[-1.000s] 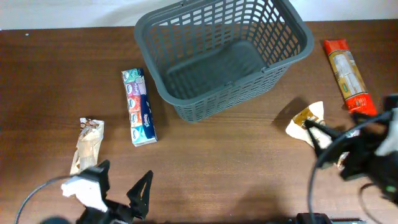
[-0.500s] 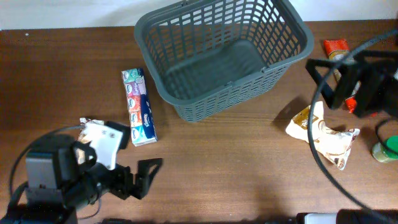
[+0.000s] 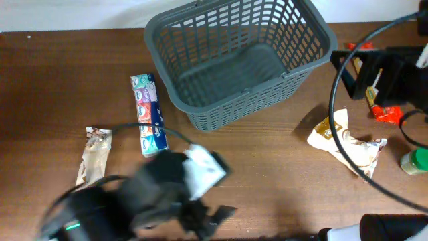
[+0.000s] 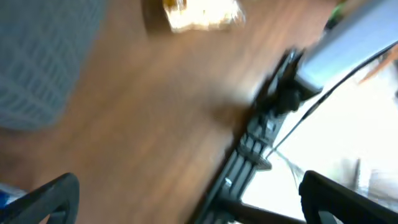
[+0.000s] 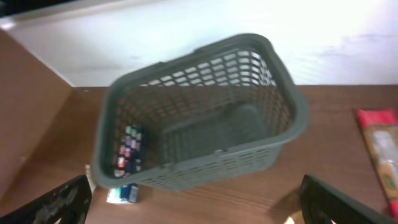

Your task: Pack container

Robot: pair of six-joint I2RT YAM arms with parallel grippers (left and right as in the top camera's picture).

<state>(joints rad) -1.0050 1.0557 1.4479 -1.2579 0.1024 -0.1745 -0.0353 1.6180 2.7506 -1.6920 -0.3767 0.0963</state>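
Dark brown wooden table (image 3: 267, 174), white wall (image 3: 67, 13) at the far edge. Nearest the front edge, left arm (image 3: 154, 194), smeared by blur, high over the wood left of centre. Wide-spread left gripper (image 4: 186, 186) in the left wrist view, black fingers (image 4: 50, 196) at the bottom corners, bare wood and black hardware between them, nothing grasped. Just beyond the arm on the left, slim pale snack packet (image 3: 93, 155) lying flat, lengthwise away from the front. Further in and to its right, colourful tissue pack (image 3: 149, 115), also lengthwise, apart from that packet and near the container's front-left corner. Over on the right, green round thing (image 3: 416, 161) at the very edge, too cropped to name. Beside it, crumpled beige packet (image 3: 348, 144), crossed from above by a black cable (image 3: 333, 107). Past that, red packet (image 3: 386, 112), mostly hidden behind the right arm (image 3: 391, 67). Likewise splayed and released, right gripper (image 5: 194, 186), clasping nothing, raised beside the container's right end and facing it. Farthest back, container (image 3: 241, 60), dark grey lattice-sided basket, upright at table centre, skewed to the table edges, flat base in plain sight.
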